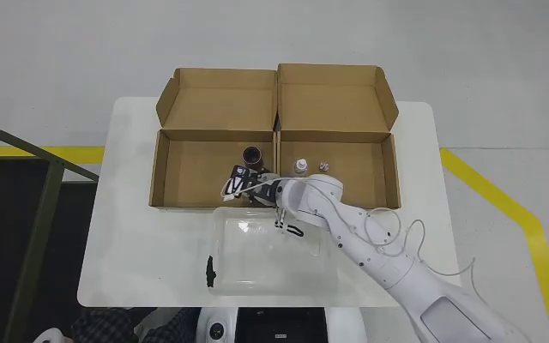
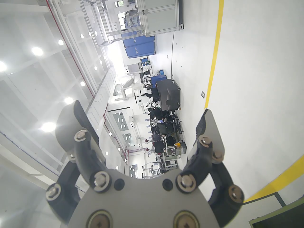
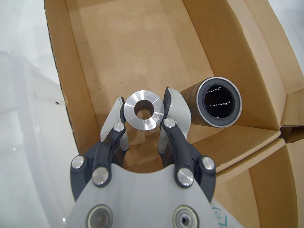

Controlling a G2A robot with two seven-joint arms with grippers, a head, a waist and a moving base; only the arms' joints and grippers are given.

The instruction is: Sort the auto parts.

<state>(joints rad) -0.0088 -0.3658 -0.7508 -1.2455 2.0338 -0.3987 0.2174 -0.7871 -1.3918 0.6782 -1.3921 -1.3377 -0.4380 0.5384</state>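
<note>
Two cardboard boxes stand side by side, flaps open, on the white table [image 1: 129,214] in the top view, with a clear bin [image 1: 266,257] just in front of them. The right arm reaches from the near right corner over the bin, and the right gripper [image 1: 240,183] sits at the near right corner of the left box [image 1: 193,167]. A dark linear bearing [image 1: 252,156] stands just beyond it in that box. Two small parts [image 1: 301,165] rest in the right box [image 1: 360,167]. A black part [image 1: 208,271] lies at the bin's left edge.

Left wrist view: the left gripper [image 2: 142,110] points out into the room, fingers spread wide, nothing between them.

Right wrist view: the right gripper [image 3: 144,100] is clamped on a metal ring [image 3: 155,106], one finger on each side, over the box floor [image 3: 133,36]. The linear bearing [image 3: 218,102] stands upright in the box corner, just beside one finger. The clear bin [image 3: 23,119] shows outside the box wall.
</note>
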